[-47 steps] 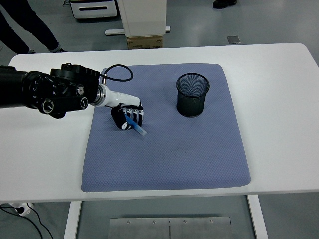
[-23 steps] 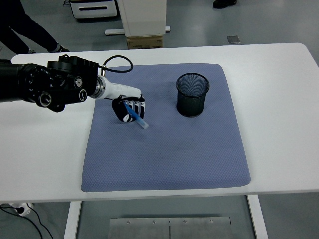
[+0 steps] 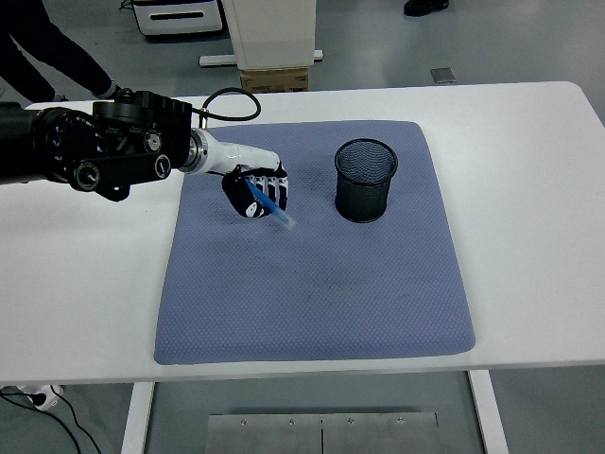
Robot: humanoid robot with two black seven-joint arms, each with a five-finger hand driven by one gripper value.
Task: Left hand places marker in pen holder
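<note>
My left hand [image 3: 257, 193] hovers above the blue-grey mat [image 3: 312, 284], its fingers curled around a blue marker [image 3: 271, 206]. The marker slants down to the right, and its pale tip sticks out below the hand. A black mesh pen holder [image 3: 366, 180] stands upright on the mat's back right part, a short way to the right of the hand. It looks empty. My black left arm [image 3: 95, 156] reaches in from the left edge. The right arm is out of view.
The mat lies in the middle of the white table [image 3: 529, 189]. A black cable [image 3: 232, 95] loops behind the wrist. A person's legs [image 3: 57, 47] show at the top left, beyond the table. A cardboard box [image 3: 274, 78] sits on the floor behind.
The left hand has lifted and moved right and away from me with the marker, closing some of the gap to the pen holder. The holder has not moved.
</note>
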